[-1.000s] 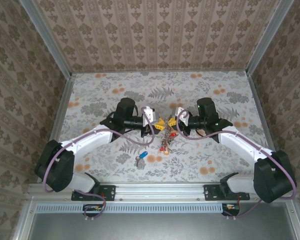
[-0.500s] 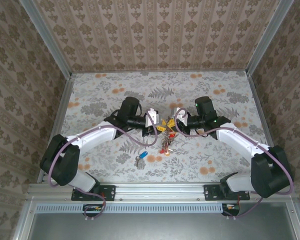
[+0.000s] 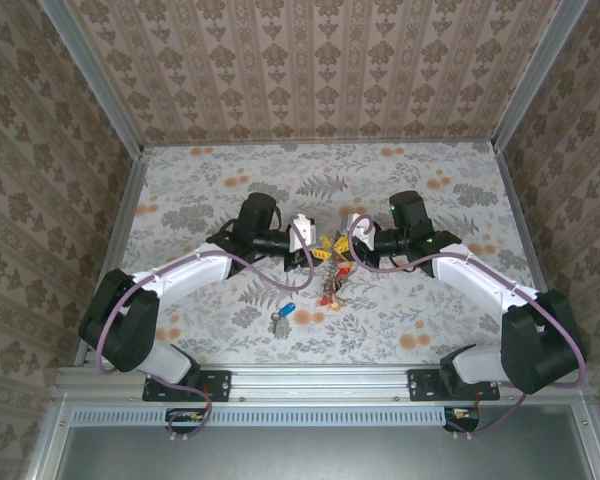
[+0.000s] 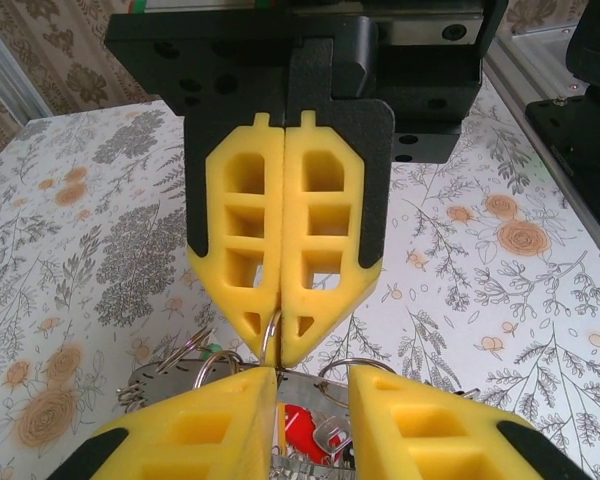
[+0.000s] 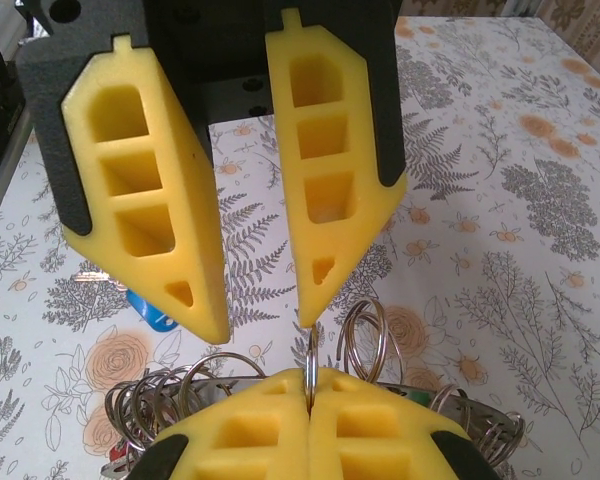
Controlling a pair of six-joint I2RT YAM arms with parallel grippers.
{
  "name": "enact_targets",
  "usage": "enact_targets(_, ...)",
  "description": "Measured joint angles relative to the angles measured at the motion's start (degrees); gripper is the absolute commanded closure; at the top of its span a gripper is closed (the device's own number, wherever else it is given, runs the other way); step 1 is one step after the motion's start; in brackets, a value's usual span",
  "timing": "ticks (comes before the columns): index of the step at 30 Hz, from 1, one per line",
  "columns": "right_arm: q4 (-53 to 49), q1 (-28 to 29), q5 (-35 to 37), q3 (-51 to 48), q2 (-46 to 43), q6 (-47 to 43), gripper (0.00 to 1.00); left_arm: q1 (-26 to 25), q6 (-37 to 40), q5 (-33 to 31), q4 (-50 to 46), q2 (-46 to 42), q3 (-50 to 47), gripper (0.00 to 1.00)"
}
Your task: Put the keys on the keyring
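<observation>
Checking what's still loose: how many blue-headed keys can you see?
1: the blue-headed key lies on the table, nearer the arm bases than the keyring. Others may be hidden within the keyring's cluster.

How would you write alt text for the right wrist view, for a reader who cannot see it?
The right tool, shut, pinches the thin wire of the keyring at the bottom edge of the picture. Facing it, the left tool stands open just beyond the wire, over a flower-patterned table.

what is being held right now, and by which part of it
The right end effector pinches a small thin silver wire ring by its wire rim; the left end effector stands open.
</observation>
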Motion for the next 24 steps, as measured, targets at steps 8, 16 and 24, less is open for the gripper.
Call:
enact_targets(8, -0.1, 0.1, -0.1, 0.0, 0.0, -0.2, 1.00, 0.1, -0.9, -1.7, 2.5, -0.4, -0.6, 0.73)
enact_targets(16, -0.1, 0.1, -0.5, 0.0, 0.0, -0.1, 1.00, 0.0, 0.0, -1.2, -0.5, 0.0, 0.1, 0.77)
enact_targets(24, -0.1, 0.1, -1.3, 0.0, 0.0, -0.1, 1.00, -0.5, 1.4, -1.1, -3.3, 1.8, 2.9, 0.82)
